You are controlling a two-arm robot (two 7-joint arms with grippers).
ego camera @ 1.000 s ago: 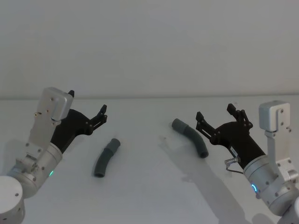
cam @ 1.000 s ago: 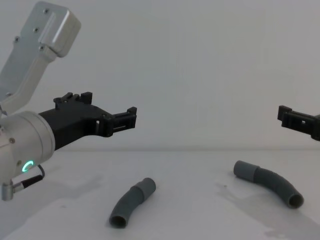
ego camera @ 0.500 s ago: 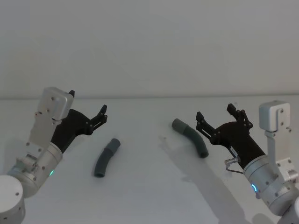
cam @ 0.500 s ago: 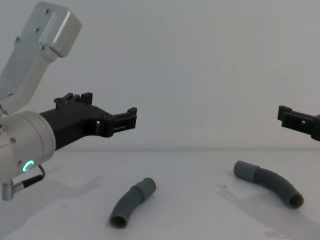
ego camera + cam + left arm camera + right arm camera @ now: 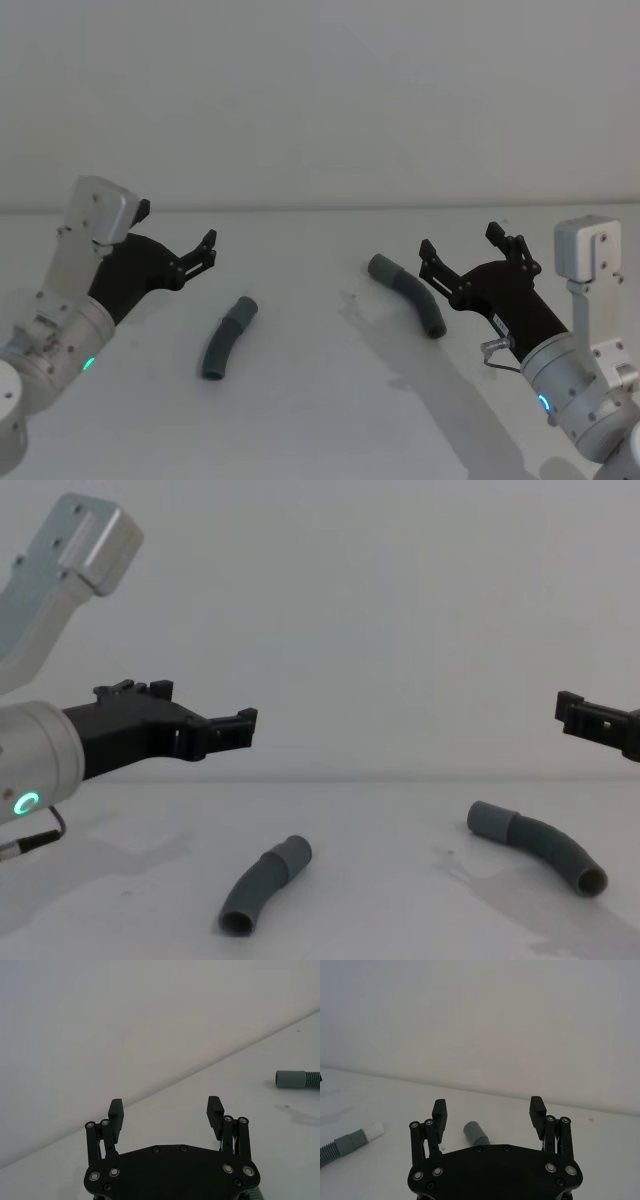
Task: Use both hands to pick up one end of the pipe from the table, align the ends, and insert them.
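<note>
Left pincer [image 5: 175, 228] and right pincer [image 5: 460, 240] hover over the white tabletop [image 5: 320, 410], fingers spread wide.
Neither grips anything. The left pipe piece [image 5: 228, 335] lies flat on the tabletop near the left pincer, and the right pipe piece [image 5: 405, 292] lies just beside the right pincer's tips. The pieces are well apart, ends unjoined. One cuff carries a white tip [image 5: 376, 1130].
</note>
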